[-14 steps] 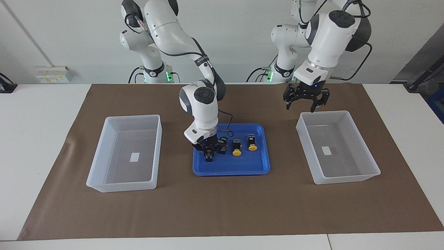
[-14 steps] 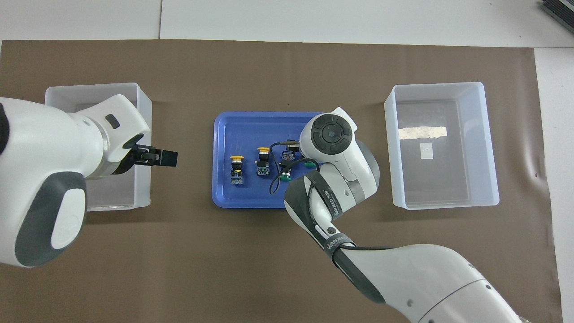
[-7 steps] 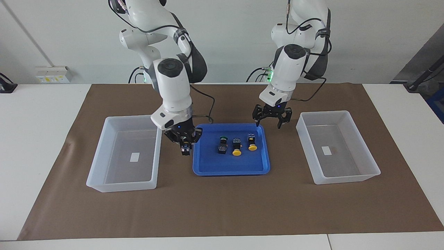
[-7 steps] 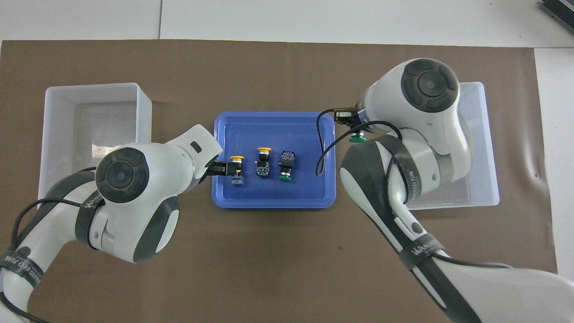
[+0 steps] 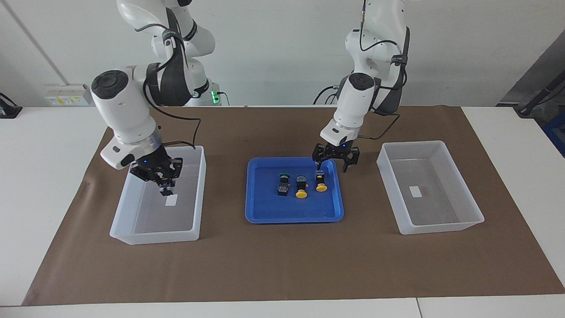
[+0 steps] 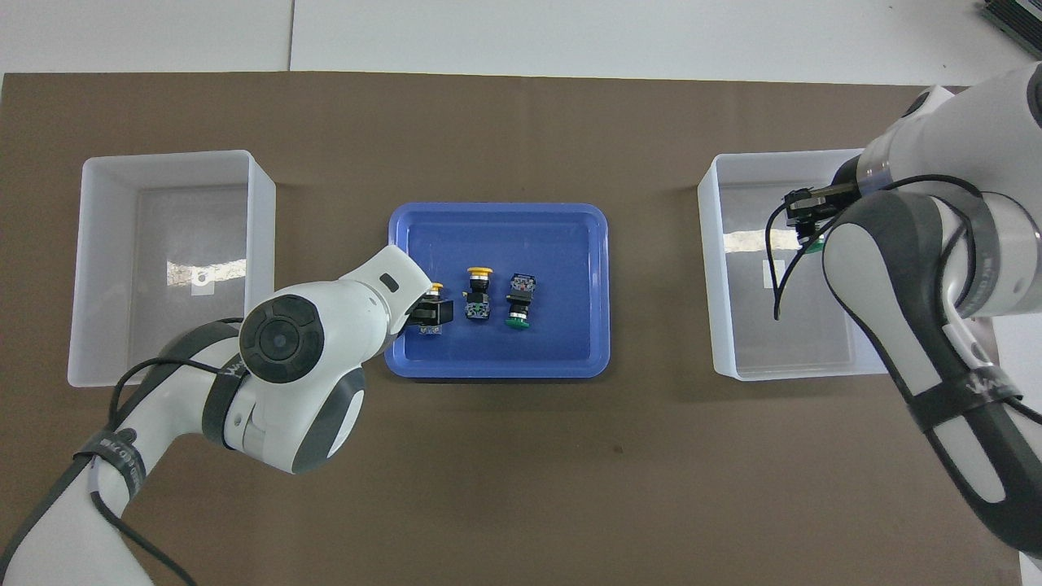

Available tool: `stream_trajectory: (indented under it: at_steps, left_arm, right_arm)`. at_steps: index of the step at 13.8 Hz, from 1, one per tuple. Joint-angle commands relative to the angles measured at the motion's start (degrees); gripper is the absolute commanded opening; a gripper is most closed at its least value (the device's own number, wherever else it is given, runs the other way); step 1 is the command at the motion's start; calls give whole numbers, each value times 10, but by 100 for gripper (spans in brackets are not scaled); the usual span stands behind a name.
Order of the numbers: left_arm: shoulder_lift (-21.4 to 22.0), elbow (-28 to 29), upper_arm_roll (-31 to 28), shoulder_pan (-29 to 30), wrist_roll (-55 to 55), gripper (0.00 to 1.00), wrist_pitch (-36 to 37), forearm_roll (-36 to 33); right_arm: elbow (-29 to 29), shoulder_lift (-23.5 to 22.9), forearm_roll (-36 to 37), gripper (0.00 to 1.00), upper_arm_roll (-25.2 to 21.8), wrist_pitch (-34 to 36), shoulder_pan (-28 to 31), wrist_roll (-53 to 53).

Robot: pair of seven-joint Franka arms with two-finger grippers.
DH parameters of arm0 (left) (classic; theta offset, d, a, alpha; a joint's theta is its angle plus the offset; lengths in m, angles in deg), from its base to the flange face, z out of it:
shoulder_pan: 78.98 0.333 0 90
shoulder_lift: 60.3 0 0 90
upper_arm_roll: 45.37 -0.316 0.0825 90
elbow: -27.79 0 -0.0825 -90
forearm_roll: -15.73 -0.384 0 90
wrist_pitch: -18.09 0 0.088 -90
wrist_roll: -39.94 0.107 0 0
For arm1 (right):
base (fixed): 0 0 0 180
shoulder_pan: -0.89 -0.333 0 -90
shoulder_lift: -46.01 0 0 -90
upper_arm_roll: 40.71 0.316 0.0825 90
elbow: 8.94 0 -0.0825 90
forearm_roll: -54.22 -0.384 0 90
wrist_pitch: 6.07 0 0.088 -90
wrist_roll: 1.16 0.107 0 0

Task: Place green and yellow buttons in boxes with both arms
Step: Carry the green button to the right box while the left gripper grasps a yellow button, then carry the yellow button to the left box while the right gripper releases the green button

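Facing view: right gripper [image 5: 166, 187] hangs above the box [image 5: 132, 229] at the right arm's end of the table, fingers clamped on a green button [image 5: 166, 189], black body pointing down, above the floor label. My read: that one only needs releasing.

Left gripper [image 5: 330, 162] sits over the blue tray [image 5: 291, 216] edge nearest the left arm's box, fingers spread, nothing in them. The yellow button [image 5: 321, 182] lies directly below one fingertip and a little farther from the robots. Its long axis runs away from the robots, yellow cap at the farther end.

Overhead view: second yellow button [image 6: 477, 294] and the other green button [image 6: 518, 302] lie beside it, in a row across the tray.

The other box [image 5: 441, 227] has no button in it.

Judgement: pick hinges on the fingers straddling the black body across its short width.
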Motion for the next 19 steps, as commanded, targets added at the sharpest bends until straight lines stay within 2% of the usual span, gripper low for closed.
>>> stream_trajectory:
  at_steps: [1, 3, 4, 6, 7, 8, 9, 10, 11, 12, 15, 17, 19]
  left_arm:
    - [-25, 2, -9, -23, -40, 100, -28, -9]
    - [-44, 3, -9, -35, -59, 100, -30, -9]
    - [-48, 3, -9, -38, -65, 92, -32, -9]
    - [-47, 3, -10, -43, -76, 24, -25, -9]
    - [-46, 3, -10, -43, -78, 5, -23, -9]
    - [-45, 0, -10, -41, -77, 0, -16, -9]
    - [-41, -3, -11, -37, -77, 0, -7, -9]
    - [-32, -6, -13, -34, -75, 0, 6, -9]
    - [-21, -14, -18, -30, -74, 0, 21, -9]
    - [-14, -24, -22, -18, -71, 0, 34, -10]
    - [2, -73, -22, 25, -51, 0, 96, -12]
    - [9, -105, -22, 64, -3, 0, 137, -12]
    - [9, -122, -22, 104, 45, 0, 150, -12]
  right_arm:
    - [-76, -4, -23, 0, 7, -102, 20, -41]
    - [-82, -30, -25, 0, 7, -140, 22, -42]
    - [-83, -40, -31, 0, 7, -159, 21, -42]
    - [-104, -50, -31, 0, 7, -189, 34, -58]
    - [-115, -54, -32, 0, 7, -208, 40, -97]
    - [-120, -58, -32, 0, 7, -223, 42, -132]
    - [-125, -64, -32, 7, 7, -229, 46, -141]
    - [-125, -65, -32, 40, 7, -230, 47, -141]
    - [-125, -65, -32, 94, 7, -230, 45, -140]
    - [-124, -63, -32, 100, 8, -227, 46, -141]
    - [-112, -16, -34, 100, 9, -182, 28, -116]
    - [-99, 14, -34, 100, 10, -152, 8, -41]
    - [-72, 19, -34, 100, 15, -125, -28, 42]
